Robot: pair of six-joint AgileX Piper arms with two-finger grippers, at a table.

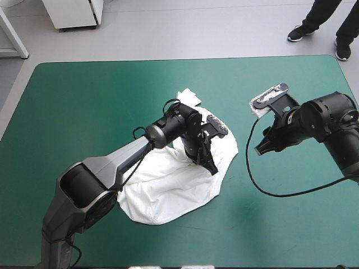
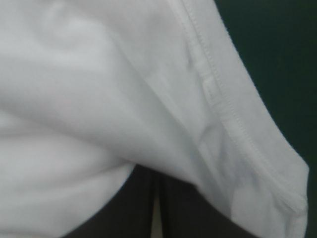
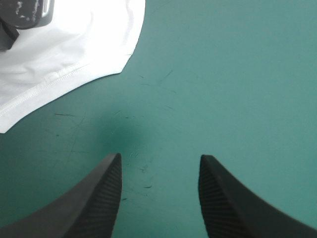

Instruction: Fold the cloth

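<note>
The white T-shirt (image 1: 168, 188) lies as a crumpled heap at the middle of the table, one sleeve (image 1: 188, 96) poking toward the far edge. My left gripper (image 1: 208, 163) presses down into the heap's right side. In the left wrist view its black fingers (image 2: 133, 208) are all but shut under a fold of the T-shirt (image 2: 99, 99), with a stitched hem (image 2: 233, 114) running past. My right gripper (image 1: 262, 148) hovers open over bare cover just right of the shirt. In the right wrist view the right gripper (image 3: 159, 158) holds nothing, and the shirt's hem (image 3: 74, 49) lies ahead of it.
Teal-green cover (image 1: 84, 112) surrounds the shirt on every side. The left gripper's body (image 3: 22, 15) shows beyond the hem in the right wrist view. The table's right edge (image 1: 350, 84) runs close behind my right arm.
</note>
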